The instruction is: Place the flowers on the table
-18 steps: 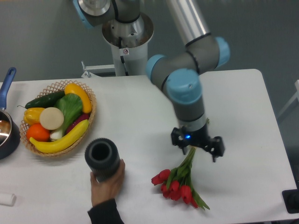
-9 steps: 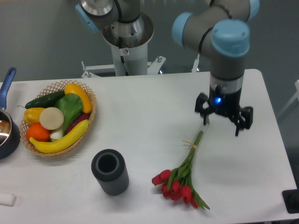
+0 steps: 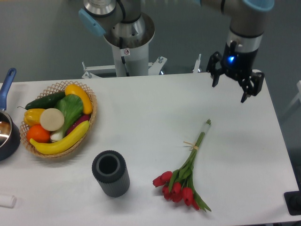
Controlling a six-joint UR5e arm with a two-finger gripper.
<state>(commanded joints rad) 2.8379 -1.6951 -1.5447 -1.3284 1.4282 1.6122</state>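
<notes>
Nearest to us, the flowers are lying flat on the table, red heads pointing toward the front edge and the stems running up and away, tied partway along with string. We're seeing the blooms sitting close to the near edge, with bare white surface to their right all the way out to the rounded corner. Just left of them a dark ribbed vase is standing upright, mouth open to us, apart from the blooms. At the far left front a small white object is lying by the edge.

Moving back, the basket of fruit and vegetables is sitting on the left side, and a blue-handled pot is poking in at the left border. Between basket and stems we're looking at a wide open stretch of tabletop.

Farthest off, the gripper is hanging above the far right corner, fingers spread and holding nothing, well apart from the stem tips. Behind it the arm's base is standing beyond the far edge.
</notes>
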